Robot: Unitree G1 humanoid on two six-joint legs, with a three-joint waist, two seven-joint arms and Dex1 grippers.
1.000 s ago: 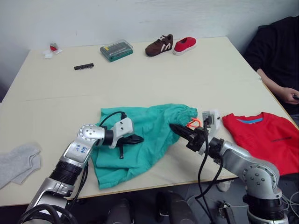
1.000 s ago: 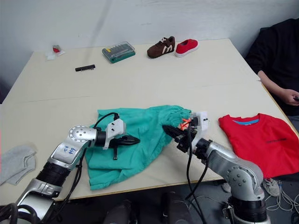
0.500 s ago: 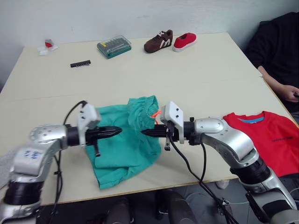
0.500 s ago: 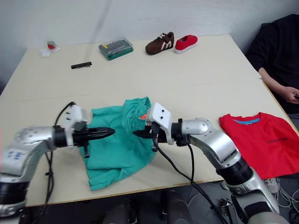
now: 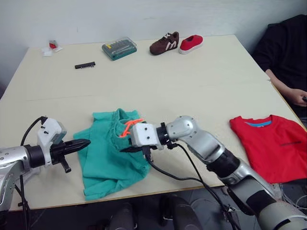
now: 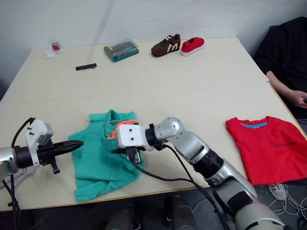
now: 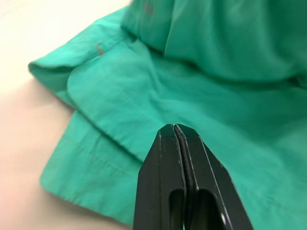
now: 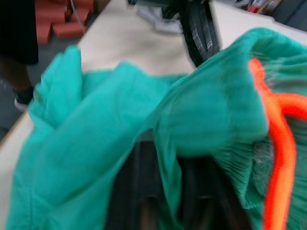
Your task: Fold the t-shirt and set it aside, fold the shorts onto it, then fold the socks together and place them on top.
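Right gripper (image 5: 125, 148) is clamped on the shorts' (image 5: 108, 158) waist, folding it over near the table's (image 5: 192, 81) front edge. Left gripper (image 5: 81, 143) is pinched closed w/ nothing in it, just beside them. T-shirt (image 5: 273, 143) lies flat to the right, looks folded. Shorts & socks not done yet. Shoes (image 5: 175, 44) sit at the far side.

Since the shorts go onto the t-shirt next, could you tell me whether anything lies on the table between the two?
Nothing visible does. The shorts, with the right claw at the waistband, lie left of the t-shirt, and the strip of table between them is bare; only the robot's own right arm reaches across it. The shoes sit far back.
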